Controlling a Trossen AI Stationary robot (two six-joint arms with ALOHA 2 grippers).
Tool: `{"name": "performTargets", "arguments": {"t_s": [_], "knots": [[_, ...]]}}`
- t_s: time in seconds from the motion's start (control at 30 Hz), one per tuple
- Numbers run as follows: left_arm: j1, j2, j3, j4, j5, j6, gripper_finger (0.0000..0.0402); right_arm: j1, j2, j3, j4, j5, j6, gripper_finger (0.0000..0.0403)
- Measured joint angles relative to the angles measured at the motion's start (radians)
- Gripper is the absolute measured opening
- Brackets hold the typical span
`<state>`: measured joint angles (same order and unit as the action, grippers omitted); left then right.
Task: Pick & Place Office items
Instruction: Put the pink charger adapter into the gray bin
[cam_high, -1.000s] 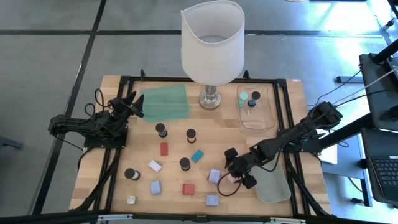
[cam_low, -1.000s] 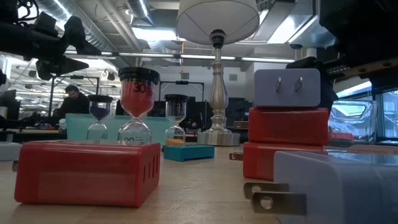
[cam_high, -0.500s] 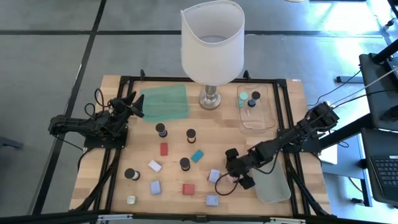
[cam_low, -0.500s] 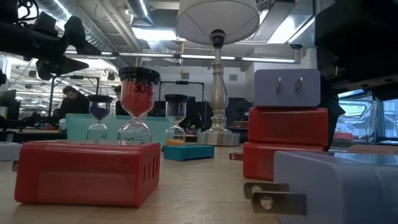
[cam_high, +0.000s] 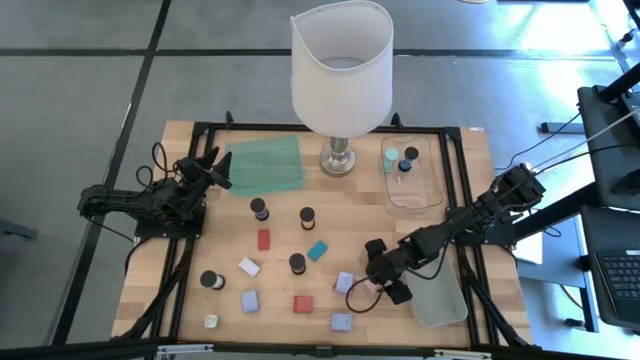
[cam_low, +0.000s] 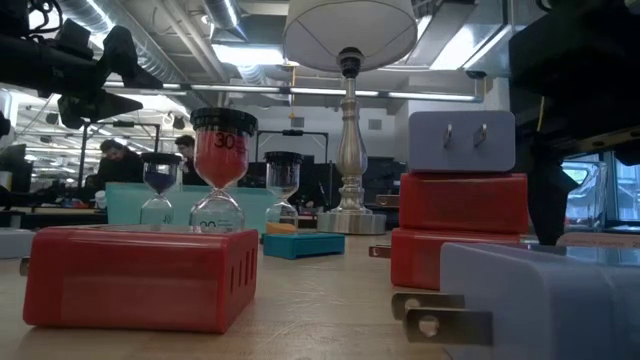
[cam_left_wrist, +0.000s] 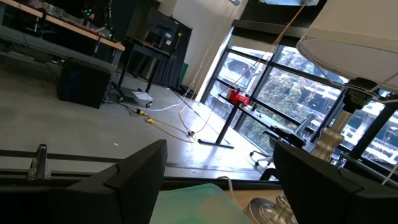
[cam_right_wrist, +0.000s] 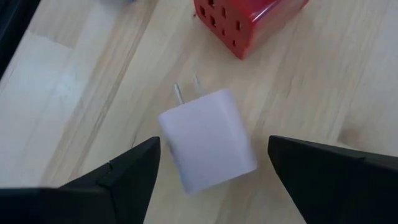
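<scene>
Between the right pincer's (cam_right_wrist: 205, 180) wide-spread fingers on the counter (cam_right_wrist: 323, 81) lies a lavender plug block (cam_right_wrist: 208, 140), probably light, rigid, smooth-sided, best pinched across its flat flanks.

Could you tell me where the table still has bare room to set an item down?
Bare wood lies between the lamp base and the clear tray, running down to the right gripper, and along the left edge beside the black-capped cylinder. The front centre, around the red block, is crowded.
</scene>
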<state>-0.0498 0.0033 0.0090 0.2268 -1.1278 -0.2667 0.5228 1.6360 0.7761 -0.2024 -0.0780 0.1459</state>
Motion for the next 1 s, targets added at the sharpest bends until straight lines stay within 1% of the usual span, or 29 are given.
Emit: {"name": "performTargets", "arguments": {"t_s": [0.37, 0.47, 0.57, 0.73, 0.87, 1.0], "knots": [[0.000, 0.000, 0.000, 0.000, 0.000, 0.000, 0.0290, 0.000, 0.002, 0.000, 0.000, 0.016, 0.003, 0.0300], [0.000, 0.000, 0.000, 0.000, 0.000, 0.000, 0.0290, 0.000, 0.027, 0.000, 0.001, 0.013, 0.005, 0.0300], [0.000, 0.000, 0.000, 0.000, 0.000, 0.000, 0.0290, 0.000, 0.056, 0.001, 0.023, 0.004, 0.040, 0.0300], [0.000, 0.000, 0.000, 0.000, 0.000, 0.000, 0.0290, 0.001, 0.066, 0.014, 0.025, 0.012, 0.060, 0.0298], [0.000, 0.000, 0.000, 0.000, 0.000, 0.000, 0.0290, 0.003, 0.073, 0.047, -0.006, 0.039, 0.010, 0.0274], [0.000, 0.000, 0.000, 0.000, 0.000, 0.000, 0.0290, 0.003, 0.073, 0.060, -0.018, 0.067, -0.019, 0.0222]]}}
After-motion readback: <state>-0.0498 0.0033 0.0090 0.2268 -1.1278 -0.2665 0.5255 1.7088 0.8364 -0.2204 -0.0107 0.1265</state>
